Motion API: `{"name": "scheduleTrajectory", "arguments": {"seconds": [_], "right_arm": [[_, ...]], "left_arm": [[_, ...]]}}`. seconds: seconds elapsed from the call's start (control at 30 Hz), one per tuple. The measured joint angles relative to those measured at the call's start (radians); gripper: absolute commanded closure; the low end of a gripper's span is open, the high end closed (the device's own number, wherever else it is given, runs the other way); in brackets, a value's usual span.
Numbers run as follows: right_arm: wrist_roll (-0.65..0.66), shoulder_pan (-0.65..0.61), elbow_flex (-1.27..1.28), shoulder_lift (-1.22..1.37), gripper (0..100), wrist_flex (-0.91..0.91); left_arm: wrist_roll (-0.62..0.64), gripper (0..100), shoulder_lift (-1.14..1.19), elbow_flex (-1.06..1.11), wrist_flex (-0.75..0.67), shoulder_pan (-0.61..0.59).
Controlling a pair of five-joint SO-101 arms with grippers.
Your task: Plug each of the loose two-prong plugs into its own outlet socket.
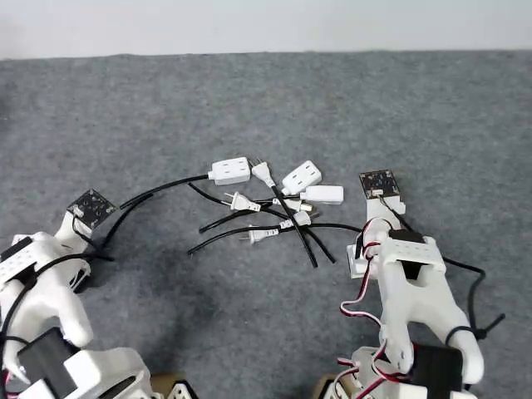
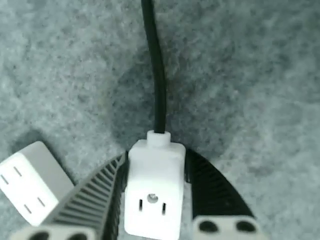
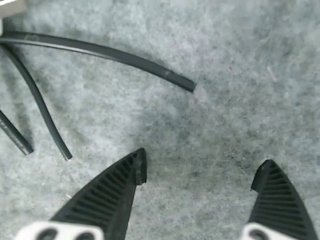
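Note:
My left gripper (image 2: 157, 161) is shut on a white outlet socket (image 2: 152, 200), whose black cord (image 2: 159, 85) runs away over the grey carpet. A second white socket block (image 2: 29, 184) lies right beside one finger. In the high view three white sockets (image 1: 230, 171) (image 1: 302, 176) (image 1: 322, 194) and several loose two-prong plugs (image 1: 241, 201) (image 1: 263, 173) (image 1: 262, 234) lie tangled at the centre. My right gripper (image 3: 204, 161) is open over bare carpet, with cut cord ends (image 3: 191, 86) lying beyond it.
The left arm (image 1: 50, 283) is at the near left, the right arm (image 1: 411, 283) at the near right. Black cords (image 1: 307, 245) fan out from the pile towards both arms. Carpet stretches far behind the pile.

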Motion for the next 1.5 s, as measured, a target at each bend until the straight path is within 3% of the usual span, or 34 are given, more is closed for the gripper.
{"name": "scheduleTrajectory", "arguments": {"seconds": [0.37, 0.53, 0.6, 0.83, 0.93, 1.07, 1.2, 1.33, 1.5], "right_arm": [[0.000, 0.000, 0.000, 0.000, 66.0, 0.000], [0.000, 0.000, 0.000, 0.000, 66.0, 0.000], [0.000, 0.000, 0.000, 0.000, 66.0, 0.000], [0.000, 0.000, 0.000, 0.000, 66.0, 0.000], [0.000, 0.000, 0.000, 0.000, 66.0, 0.000], [0.000, 0.000, 0.000, 0.000, 66.0, 0.000], [0.000, 0.000, 0.000, 0.000, 66.0, 0.000], [0.000, 0.000, 0.000, 0.000, 66.0, 0.000], [0.000, 0.000, 0.000, 0.000, 66.0, 0.000]], "left_arm": [[-0.009, 97, -0.155, 0.002, -0.005, -0.155], [-0.009, 72, -0.167, 0.002, -0.005, -0.172], [-0.009, 67, -0.167, 0.002, 0.006, -0.172], [-0.003, 69, -0.176, -0.069, 0.015, -0.172], [0.074, 69, -0.176, -0.153, 0.032, -0.147], [0.181, 69, -0.176, -0.267, 0.135, -0.051], [0.377, 69, -0.176, -0.316, 0.181, 0.155], [0.572, 69, -0.176, -0.322, 0.080, 0.408], [0.626, 69, -0.120, -0.359, -0.015, 0.644]]}}
